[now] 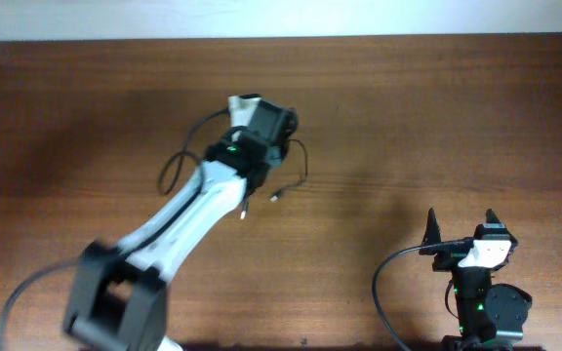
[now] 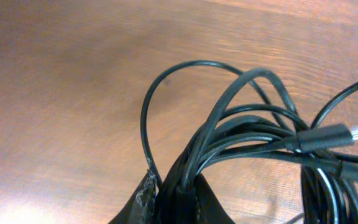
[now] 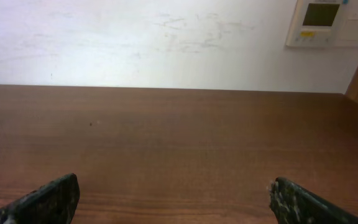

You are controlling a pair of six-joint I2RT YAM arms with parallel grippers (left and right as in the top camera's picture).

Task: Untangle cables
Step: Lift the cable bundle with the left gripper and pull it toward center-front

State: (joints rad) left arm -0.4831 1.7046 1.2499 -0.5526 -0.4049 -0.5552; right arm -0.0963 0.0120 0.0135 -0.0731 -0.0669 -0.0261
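Early days: cables (image 2: 247,124) one knotted bunch, nothing separated. Left gripper (image 2: 169,198) pinches several strands. Right gripper (image 3: 174,198) spread wide, holding nothing, well apart. Untangling barely begun.

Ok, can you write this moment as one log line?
left gripper: shut on cables | right gripper: open, apart from cables | cables: bunched, tangled

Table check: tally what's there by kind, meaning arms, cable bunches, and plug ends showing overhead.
Robot arms: 2 (left arm, right arm)
Cable bunch: 1, strands too tangled to count
Plug ends showing overhead: 2
Total: 5
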